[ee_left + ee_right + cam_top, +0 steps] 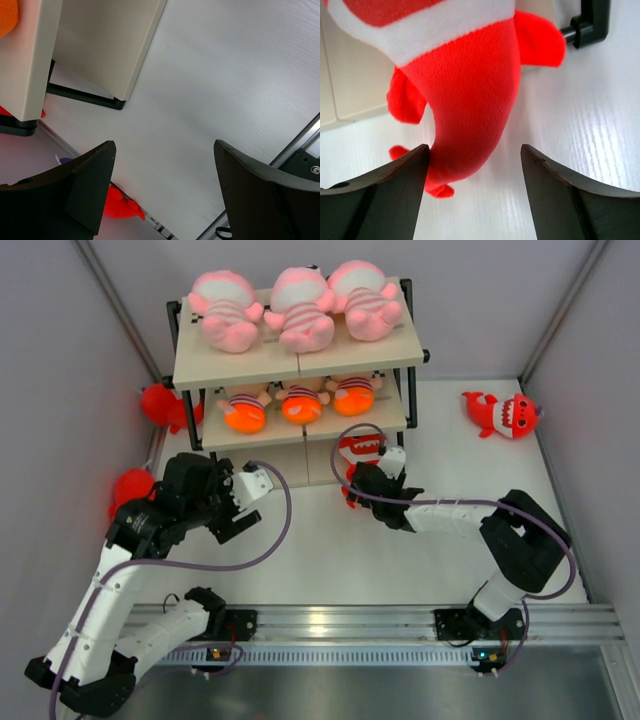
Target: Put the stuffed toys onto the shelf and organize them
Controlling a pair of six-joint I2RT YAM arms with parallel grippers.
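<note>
White tabletop (330, 560): red plush shark (470, 90) stands tail-down at black-framed wooden shelf (240, 365). Both spread: right gripper (474, 150), left gripper (164, 145) — unsupported, shark may slump.

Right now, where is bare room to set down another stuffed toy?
Crowded: the top beige board carries three pink striped dolls, the middle board three orange-headed dolls. Free: white table between the black-framed shelf and the red plush shark at far right, and between left arm and right arm.
</note>
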